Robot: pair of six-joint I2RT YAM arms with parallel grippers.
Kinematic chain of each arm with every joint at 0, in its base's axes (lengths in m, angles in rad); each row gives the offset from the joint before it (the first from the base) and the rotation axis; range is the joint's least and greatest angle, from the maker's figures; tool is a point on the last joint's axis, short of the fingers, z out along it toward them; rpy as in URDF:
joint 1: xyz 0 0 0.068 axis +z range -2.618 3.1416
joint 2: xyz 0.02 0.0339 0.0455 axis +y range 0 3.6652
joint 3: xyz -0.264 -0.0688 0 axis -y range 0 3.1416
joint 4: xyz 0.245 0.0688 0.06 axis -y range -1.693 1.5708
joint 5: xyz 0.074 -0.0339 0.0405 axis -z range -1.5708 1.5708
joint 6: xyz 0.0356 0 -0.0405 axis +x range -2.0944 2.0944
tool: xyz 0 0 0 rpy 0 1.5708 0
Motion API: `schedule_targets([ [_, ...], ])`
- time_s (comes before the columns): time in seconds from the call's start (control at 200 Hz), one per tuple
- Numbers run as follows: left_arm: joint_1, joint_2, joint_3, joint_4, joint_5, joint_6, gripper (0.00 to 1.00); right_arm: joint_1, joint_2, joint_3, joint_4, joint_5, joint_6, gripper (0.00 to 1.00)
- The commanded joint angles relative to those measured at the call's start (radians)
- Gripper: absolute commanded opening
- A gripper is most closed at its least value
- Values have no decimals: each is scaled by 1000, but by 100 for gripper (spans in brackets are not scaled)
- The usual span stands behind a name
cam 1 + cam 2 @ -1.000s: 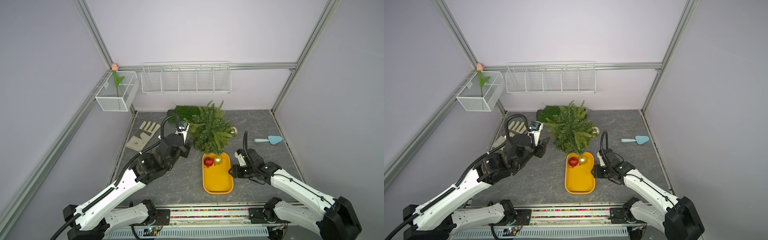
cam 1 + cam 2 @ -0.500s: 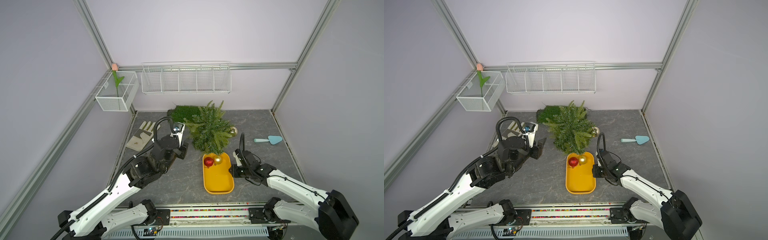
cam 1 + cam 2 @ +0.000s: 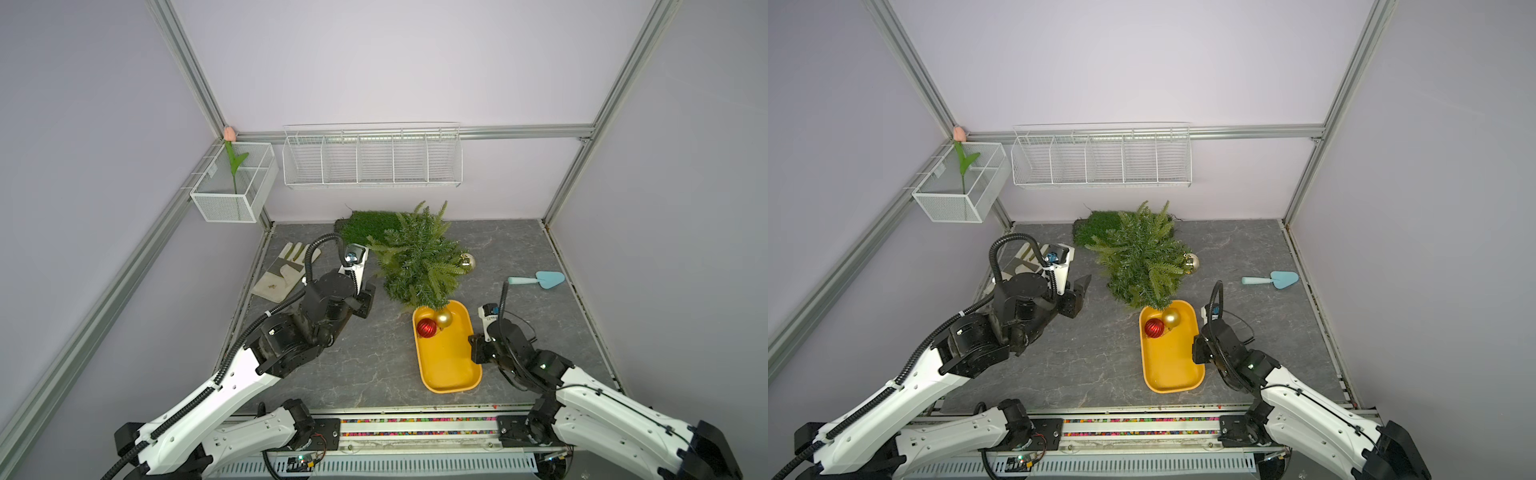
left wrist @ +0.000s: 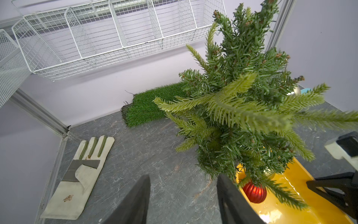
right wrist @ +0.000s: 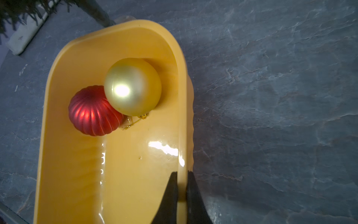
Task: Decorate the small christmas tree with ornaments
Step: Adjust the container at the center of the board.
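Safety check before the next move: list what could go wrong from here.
1. The right gripper pinches the tray by its rim; pulling or tilting it could send the loose red ball and gold ball rolling.
2. Branches of the tree overhang the tray's far end; the open left gripper reaching in could snag them.

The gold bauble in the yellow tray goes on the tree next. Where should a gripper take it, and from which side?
Probably best by its cap and loop, reached from the bare end of the yellow tray. The matte gold ornament is smooth and round, the red ornament touches one side, the tray wall crowds the other, and the cap points low toward that bare floor.
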Motion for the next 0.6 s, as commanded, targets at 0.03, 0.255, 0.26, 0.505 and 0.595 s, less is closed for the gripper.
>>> schedule_targets([
  [0.03, 5, 8, 5, 28, -14, -4, 57, 52, -149, -75, 86, 151, -11, 7],
  [0.255, 4, 28, 19, 36, -11, 3, 57, 83, -288, -153, 114, 203, -23, 7],
  [0.26, 4, 27, 19, 36, -11, 3, 57, 83, -288, -153, 114, 203, -22, 7],
  [0.505, 5, 46, 26, 39, -5, 8, 57, 81, -80, -83, 75, 175, 52, 7],
  [0.595, 5, 52, 26, 41, -3, 10, 57, 79, 79, -5, 37, 131, 94, 7],
])
